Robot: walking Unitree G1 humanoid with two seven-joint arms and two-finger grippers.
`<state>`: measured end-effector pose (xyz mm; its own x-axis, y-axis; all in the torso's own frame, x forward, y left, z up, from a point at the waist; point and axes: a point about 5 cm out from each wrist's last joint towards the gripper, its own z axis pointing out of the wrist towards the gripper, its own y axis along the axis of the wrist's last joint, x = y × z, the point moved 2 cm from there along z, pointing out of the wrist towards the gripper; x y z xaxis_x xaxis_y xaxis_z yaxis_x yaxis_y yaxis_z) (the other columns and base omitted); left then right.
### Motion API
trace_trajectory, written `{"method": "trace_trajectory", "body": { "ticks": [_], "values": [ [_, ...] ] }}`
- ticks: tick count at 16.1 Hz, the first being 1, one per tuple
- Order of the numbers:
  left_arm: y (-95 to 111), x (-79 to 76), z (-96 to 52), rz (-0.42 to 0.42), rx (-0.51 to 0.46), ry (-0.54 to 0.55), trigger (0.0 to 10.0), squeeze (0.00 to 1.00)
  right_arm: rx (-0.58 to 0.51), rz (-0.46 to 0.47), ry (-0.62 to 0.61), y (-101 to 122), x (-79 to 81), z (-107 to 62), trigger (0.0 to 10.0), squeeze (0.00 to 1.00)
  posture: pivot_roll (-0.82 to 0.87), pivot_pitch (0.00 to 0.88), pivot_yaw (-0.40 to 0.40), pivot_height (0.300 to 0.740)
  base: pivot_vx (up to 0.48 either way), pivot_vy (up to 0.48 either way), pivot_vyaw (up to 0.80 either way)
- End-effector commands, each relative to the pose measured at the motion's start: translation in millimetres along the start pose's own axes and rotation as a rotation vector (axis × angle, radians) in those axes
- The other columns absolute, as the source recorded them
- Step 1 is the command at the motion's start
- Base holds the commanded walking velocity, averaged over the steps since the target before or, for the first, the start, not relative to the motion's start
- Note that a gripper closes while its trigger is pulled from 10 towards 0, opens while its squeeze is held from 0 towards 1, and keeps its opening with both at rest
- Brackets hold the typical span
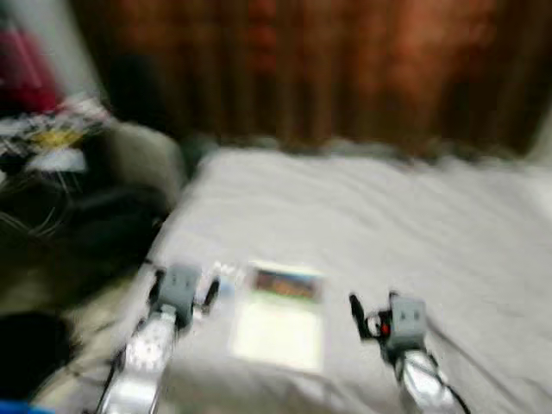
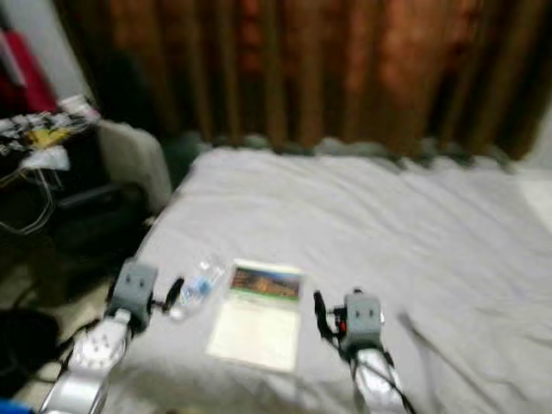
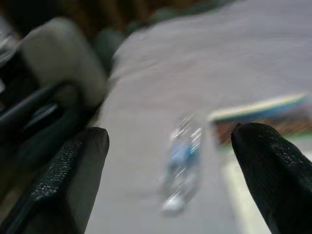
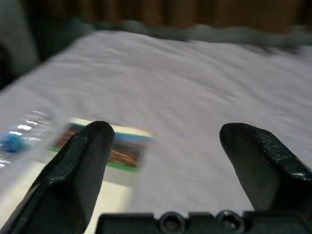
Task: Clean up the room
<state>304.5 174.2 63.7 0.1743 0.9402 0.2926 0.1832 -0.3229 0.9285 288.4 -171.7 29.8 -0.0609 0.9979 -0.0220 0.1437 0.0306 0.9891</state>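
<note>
A clear plastic bottle (image 2: 195, 288) with a blue label lies on the white bed (image 2: 362, 224) near its left edge. Beside it, to the right, lies a pale booklet (image 2: 257, 326) with a colourful band along its far end. My left gripper (image 3: 170, 139) is open high above the bed, and the bottle (image 3: 182, 163) lies well below and ahead of its fingertips. My right gripper (image 4: 166, 130) is open over the sheet to the right of the booklet (image 4: 117, 148), holding nothing. All views are blurred.
Brown curtains (image 2: 328, 69) hang behind the bed. To the left stand a dark chair (image 2: 86, 216) and a cluttered surface with cables (image 2: 39, 138). A dark object (image 1: 30, 349) lies on the floor at the lower left.
</note>
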Motion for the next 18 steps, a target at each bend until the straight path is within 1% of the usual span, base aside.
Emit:
{"method": "trace_trajectory", "body": {
  "ticks": [1,2,4,5,6,9,11,12,13,14,15,16,17,18],
  "values": [
    [11,3.5,6.0,0.028,-0.021,0.004,10.0,0.0,-0.003,0.001,0.017,1,6.4,3.6,10.0,0.06,0.06,0.01,0.02,0.74,0.48,0.0,0.0],
    [14,4.5,7.7,0.013,-0.032,0.01,10.0,0.0,0.001,-0.013,0.023,2,6.5,4.8,10.0,0.0,0.06,0.01,0.02,0.74,0.0,0.0,0.0],
    [21,5.5,8.5,0.019,-0.063,0.013,10.0,0.0,0.001,-0.017,0.03,3,6.0,5.3,10.0,0.0,0.06,0.009,0.014,0.74,0.0,0.0,0.0],
    [23,3.2,7.9,0.019,-0.084,-0.001,10.0,0.0,0.001,-0.017,0.031,3,5.1,5.3,10.0,0.0,0.06,0.01,0.012,0.74,0.0,0.0,0.0],
    [33,3.2,4.9,-0.003,-0.145,0.013,10.0,0.0,-0.007,-0.02,0.023,4,2.1,4.9,10.0,0.0,0.05,0.015,0.007,0.74,0.398,0.0,0.0],
    [32,-4.5,5.9,-0.04,-0.139,-0.023,10.0,0.0,-0.037,-0.022,-0.036,9,-6.2,1.0,10.0,0.0,0.04,0.02,0.002,0.74,0.48,0.0,0.0],
    [30,-10.2,6.7,-0.059,-0.141,-0.059,10.0,0.0,-0.039,-0.019,-0.03,8,-4.1,-1.2,10.0,0.0,0.04,0.022,0.003,0.74,0.48,0.0,0.0],
    [31,-13.6,6.8,-0.06,-0.147,-0.087,10.0,0.0,-0.037,-0.022,-0.026,7,-2.9,-1.8,10.0,0.0,0.04,0.022,0.003,0.74,0.48,0.0,0.0],
    [34,-19.3,6.9,-0.031,-0.163,-0.134,10.0,0.0,-0.038,-0.025,-0.024,7,-2.1,-2.3,10.0,0.0,0.03,0.02,0.002,0.74,0.48,0.0,0.0],
    [34,-19.9,7.2,-0.029,-0.168,-0.14,10.0,0.0,-0.039,-0.025,-0.023,8,-1.8,-2.2,10.0,0.0,0.03,0.018,0.003,0.74,0.48,0.0,0.0],
    [34,-22.9,10.4,0.0,-0.151,-0.159,10.0,0.0,-0.042,-0.028,-0.02,8,-2.0,-2.4,10.0,0.0,0.03,0.015,0.003,0.74,0.0,0.0,0.0],
    [35,-23.1,11.9,-0.016,-0.153,-0.161,10.0,0.0,-0.039,-0.029,-0.022,8,-3.0,-2.6,10.0,0.0,0.03,0.014,0.004,0.74,0.0,0.0,0.0],
    [37,-22.5,11.6,-0.008,-0.17,-0.162,10.0,0.0,-0.038,-0.031,-0.02,7,-3.5,-3.0,10.0,0.0,0.03,0.012,0.004,0.74,0.0,0.0,0.0],
    [38,-22.5,11.7,-0.031,-0.176,-0.157,10.0,0.0,-0.036,-0.032,-0.019,7,-3.8,-3.5,10.0,0.0,0.02,0.011,0.004,0.74,0.0,0.0,0.0]
  ]
}}
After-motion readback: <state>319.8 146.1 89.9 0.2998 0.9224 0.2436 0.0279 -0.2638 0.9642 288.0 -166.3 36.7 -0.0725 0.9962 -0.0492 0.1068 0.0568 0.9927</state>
